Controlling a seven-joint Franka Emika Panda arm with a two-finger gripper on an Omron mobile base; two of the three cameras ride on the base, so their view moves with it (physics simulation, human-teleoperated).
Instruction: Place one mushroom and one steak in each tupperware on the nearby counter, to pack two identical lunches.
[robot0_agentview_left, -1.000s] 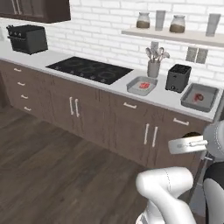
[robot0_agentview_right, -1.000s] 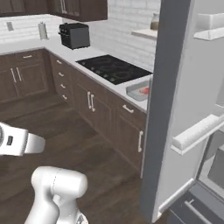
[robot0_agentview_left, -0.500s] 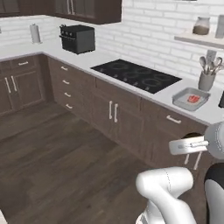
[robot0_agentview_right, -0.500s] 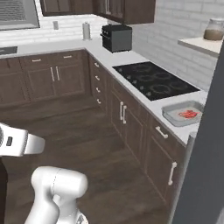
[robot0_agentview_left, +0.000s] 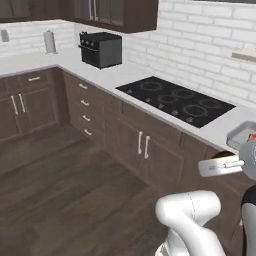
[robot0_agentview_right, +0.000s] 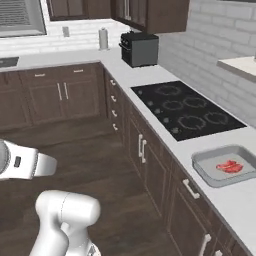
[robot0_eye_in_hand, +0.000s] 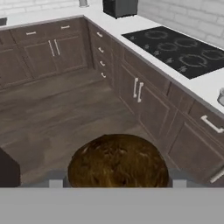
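Observation:
A rounded dark-brown mushroom (robot0_eye_in_hand: 118, 159) sits close against the hand camera, held between the fingertips of my gripper (robot0_eye_in_hand: 116, 181), which is shut on it above the wooden floor. One light-grey tupperware (robot0_agentview_right: 202, 172) rests on the counter (robot0_agentview_right: 240, 200) to the right of the cooktop, with a red steak (robot0_agentview_right: 230, 166) lying flat inside. The same tupperware (robot0_agentview_left: 240, 134) shows at the right edge of the left base view, and a sliver of its rim (robot0_eye_in_hand: 221, 97) in the hand view. The gripper is well short of the counter (robot0_eye_in_hand: 205, 85).
A black five-ring cooktop (robot0_agentview_right: 187, 110) is inset in the worktop. A black toaster-like box (robot0_agentview_left: 101, 49) stands near the corner. Dark cabinet fronts (robot0_eye_in_hand: 144, 100) with handles run along both walls. Open wooden floor (robot0_agentview_left: 65, 185) lies to the left.
The whole picture has swung as the base turns: cooktop and steak tray slid right, the corner cabinets came into view. The second tray and the utensil holder left the frame.

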